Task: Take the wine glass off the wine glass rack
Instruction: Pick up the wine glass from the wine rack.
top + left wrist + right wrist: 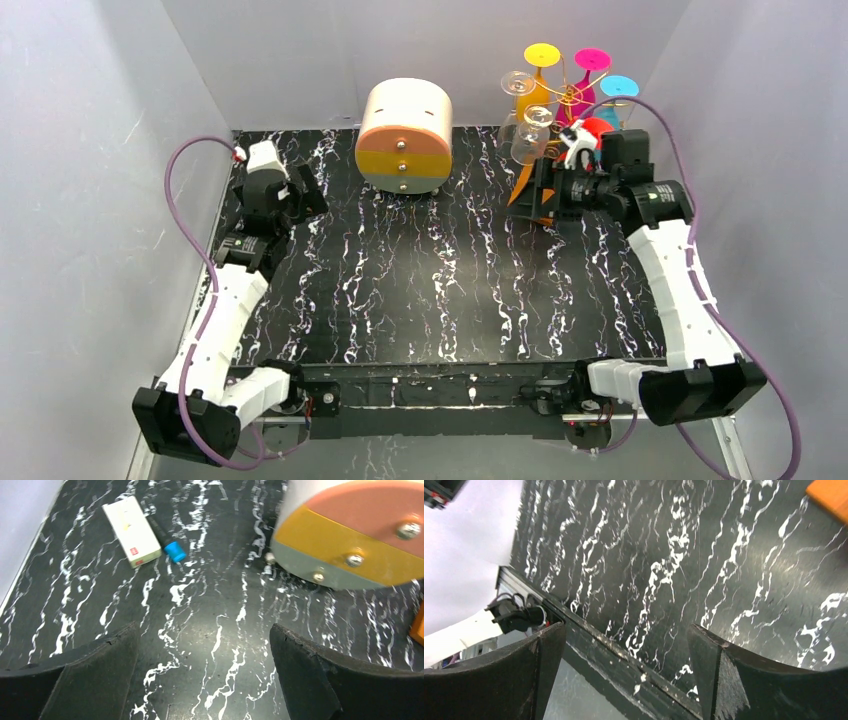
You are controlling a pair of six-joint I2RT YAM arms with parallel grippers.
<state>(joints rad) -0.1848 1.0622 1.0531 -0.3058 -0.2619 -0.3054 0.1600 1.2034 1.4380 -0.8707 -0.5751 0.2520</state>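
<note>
- The left gripper (202, 630) is hovering wide open and empty over the table (430, 290), toward its far left corner;
- the right gripper (624, 630) is gaping open, holding nothing, just beside the wine glass rack (572, 97);
- nothing is being lifted yet; reaching, gripping and unhooking are all remaining;
- the wine glass (530, 140) is hanging on the rack at the far right corner, its long axis standing upright, bowl pointing down.

From above, my right gripper (548, 185) hides most of the base of the wine glass rack (521, 192); only orange slivers show. My left wrist view cuts the round drawer box (350, 540) off at top and right, and the small white box (131, 530) carries print too small to read
</note>
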